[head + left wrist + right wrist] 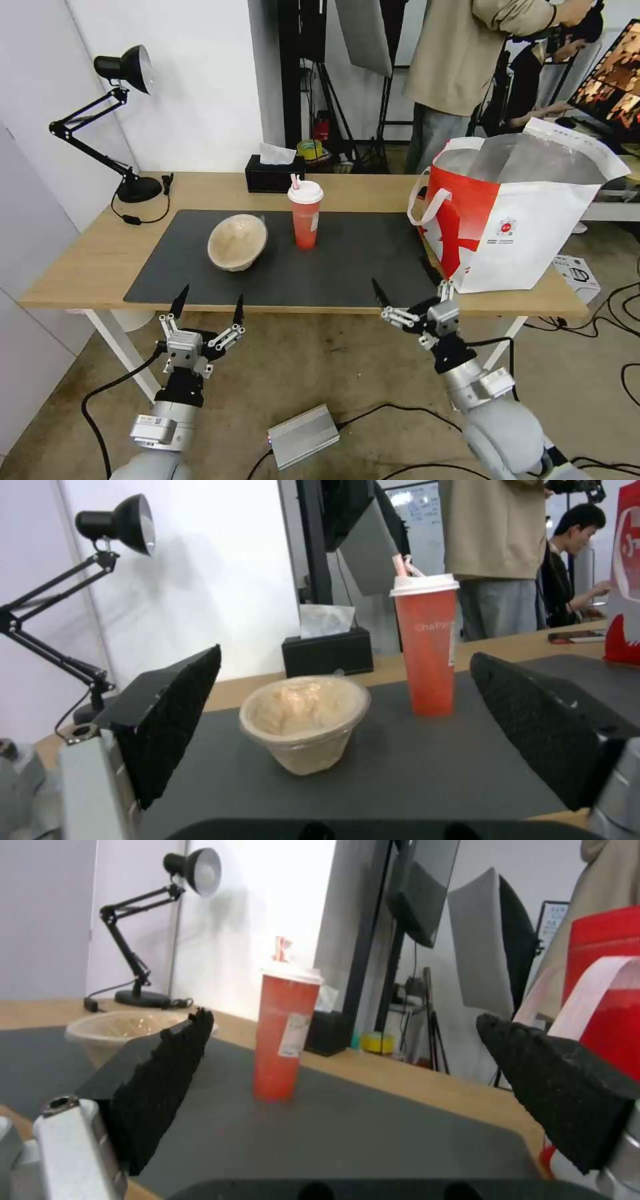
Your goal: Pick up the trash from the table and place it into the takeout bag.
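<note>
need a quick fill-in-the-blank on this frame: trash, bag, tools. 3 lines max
1. The beige pulp bowl lies tilted on the dark ____.
2. The red drink cup stands upright, capped by a ____ lid.
3. The left tool and the right tool both hover with fingers ____, short of the takeout bag.

Missing: mat; white; open

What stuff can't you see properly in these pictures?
- Inside of the takeout bag: head view, its own walls hide the contents.
- Printing on the drink cup: left wrist view, too blurred to read.
- Pulp bowl: right wrist view, partly behind a finger.
</note>
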